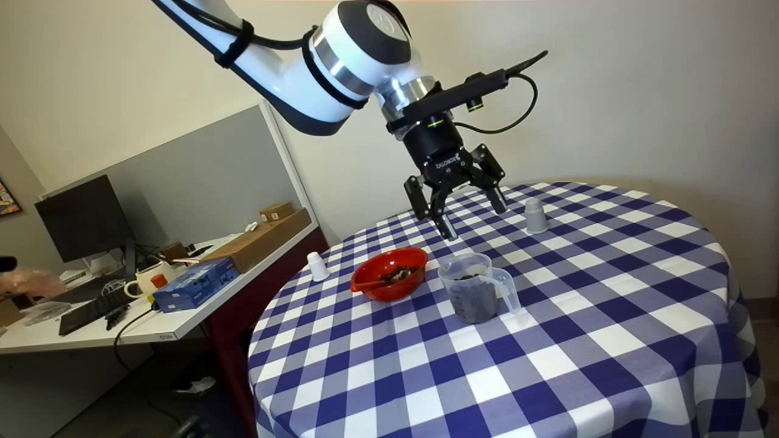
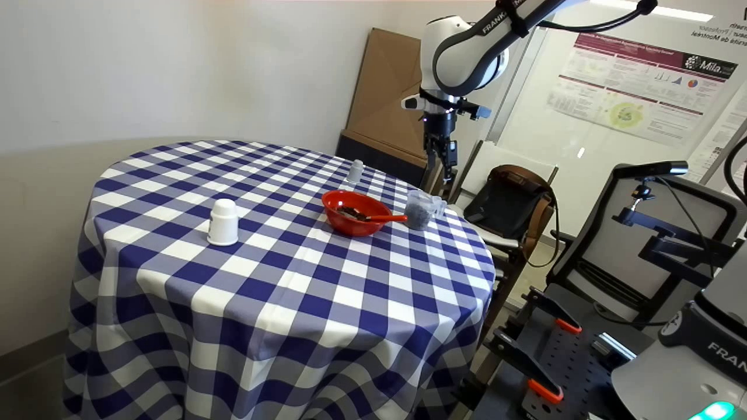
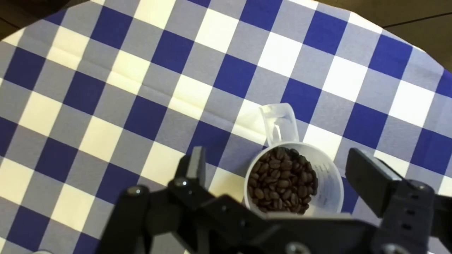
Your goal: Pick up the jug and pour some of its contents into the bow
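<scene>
"Wrist view puts the plastic measuring jug [image 3: 330,180] below the gripper [image 1: 475,219], coffee beans [image 3: 282,180] showing in its mouth. Is anything held?"

"No. The fingers [image 3: 369,181] stand wide, one off either side of the jug's mouth as seen from up there, gripping nothing. In both exterior views the gripper hangs above the jug, which stands upright on the checkered tablecloth [image 1: 548,328] with the red bowl [image 2: 350,225] just beside it."

"How will it handle?"

"Light, I'd guess, with the beans lending some weight low down. The walls look stiff but smooth, so a loose grip could slide and a hard one might flex them. It doesn't look fragile."

"Where would you take hold?"

"The handle [image 3: 280,121], on the jug's side away from the bowl. It's slim enough to pinch across, and leaves the mouth free to tip bowlward. The fingers line up with the body, so I'd shift them over the handle before going down, then tip slowly, since loose beans could rush out."
</scene>
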